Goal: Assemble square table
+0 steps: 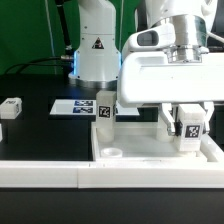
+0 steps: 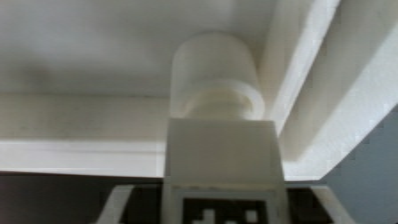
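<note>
The square table slab [image 1: 150, 152] lies flat at the front right of the exterior view, with a round corner socket [image 1: 112, 153] showing. My gripper [image 1: 187, 128] is shut on a white tagged leg [image 1: 188, 130] and holds it upright over the slab's far right part. In the wrist view the leg [image 2: 222, 150] stands between my fingers [image 2: 135, 205], and its round peg [image 2: 222, 70] points at a corner socket of the slab. Whether the peg touches the slab is unclear. A second leg [image 1: 10, 108] lies at the far left, and a third [image 1: 105, 109] stands in the slab's back left corner.
The marker board [image 1: 80, 106] lies flat on the black table in front of the robot's base [image 1: 95, 50]. A long white bar-shaped rail [image 1: 50, 172] runs along the front edge. A green wall stands behind.
</note>
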`<state>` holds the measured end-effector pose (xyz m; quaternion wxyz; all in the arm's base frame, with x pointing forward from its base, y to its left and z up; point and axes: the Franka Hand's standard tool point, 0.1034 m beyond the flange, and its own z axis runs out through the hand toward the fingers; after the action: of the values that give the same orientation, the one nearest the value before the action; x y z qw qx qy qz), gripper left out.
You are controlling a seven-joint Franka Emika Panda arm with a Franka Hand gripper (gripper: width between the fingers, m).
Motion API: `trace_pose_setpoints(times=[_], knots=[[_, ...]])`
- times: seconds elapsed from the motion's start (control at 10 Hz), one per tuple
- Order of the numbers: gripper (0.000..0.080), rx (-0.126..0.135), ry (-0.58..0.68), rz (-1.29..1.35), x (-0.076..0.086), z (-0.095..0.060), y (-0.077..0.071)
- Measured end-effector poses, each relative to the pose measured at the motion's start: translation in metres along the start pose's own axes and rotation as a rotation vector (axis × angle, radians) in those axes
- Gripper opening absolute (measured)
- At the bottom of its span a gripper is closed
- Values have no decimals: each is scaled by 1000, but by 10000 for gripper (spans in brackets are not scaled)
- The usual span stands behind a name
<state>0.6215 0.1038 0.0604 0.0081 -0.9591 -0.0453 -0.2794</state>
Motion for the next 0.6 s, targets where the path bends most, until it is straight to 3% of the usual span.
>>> trace_pose_setpoints(times=[0.2,0.3,0.4,0.6], knots=[[524,0,0,0,0,0,0],[524,0,0,0,0,0,0],[624,0,0,0,0,0,0],[648,0,0,0,0,0,0]])
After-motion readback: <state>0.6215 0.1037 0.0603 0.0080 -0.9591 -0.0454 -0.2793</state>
